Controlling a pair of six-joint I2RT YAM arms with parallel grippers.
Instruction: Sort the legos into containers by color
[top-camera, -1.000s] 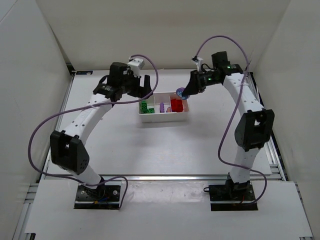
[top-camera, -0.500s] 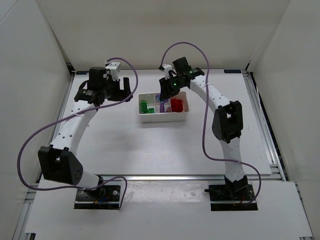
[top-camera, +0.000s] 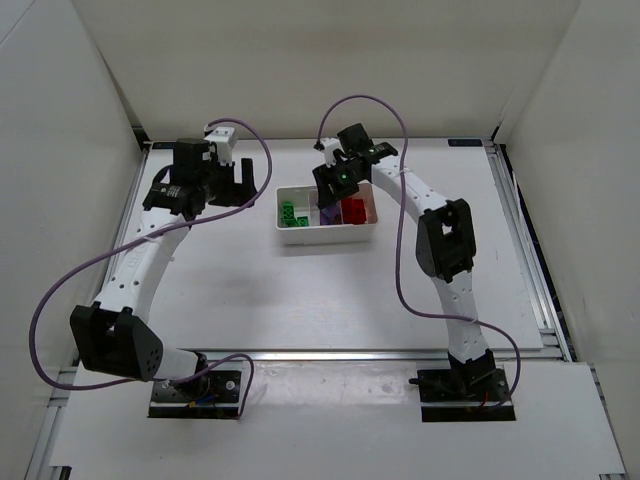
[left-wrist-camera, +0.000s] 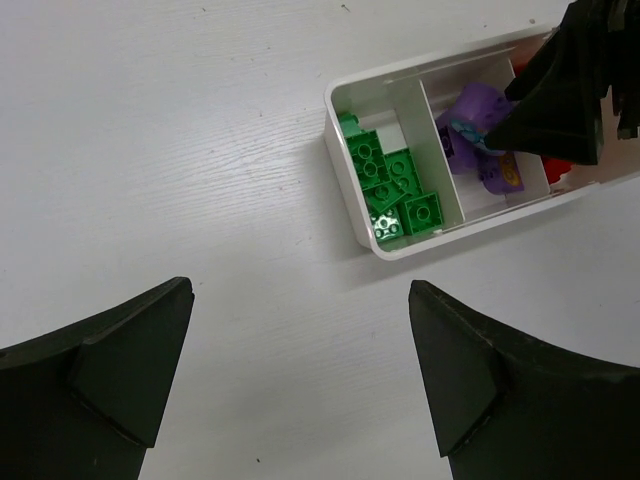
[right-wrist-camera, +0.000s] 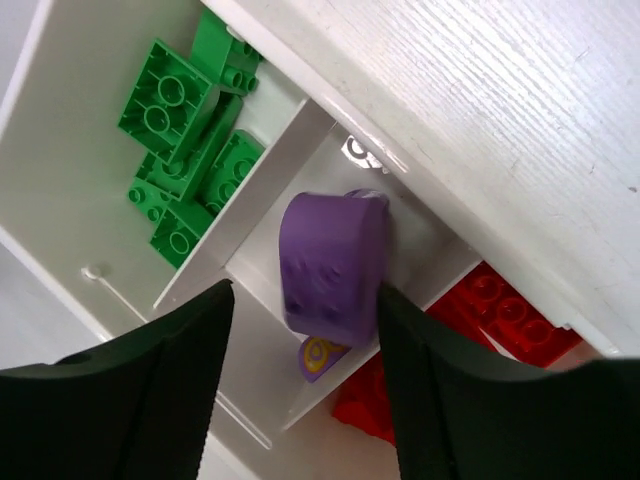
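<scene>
2 arms are shown, the left arm (top-camera: 150, 250) and the right arm (top-camera: 445, 290), each built of white tubular links joined by bulky black joint housings. Each is bolted to a black base plate (top-camera: 195, 385). A purple cable (top-camera: 60, 300) is looped along each arm. A small white block (top-camera: 220, 135) is fitted at the left wrist, and green lights (top-camera: 345, 172) are lit at the right. The left hand (left-wrist-camera: 300, 290) and right hand (right-wrist-camera: 300, 290) are formed of matte black, wedge-shaped fingers (left-wrist-camera: 110, 370).
</scene>
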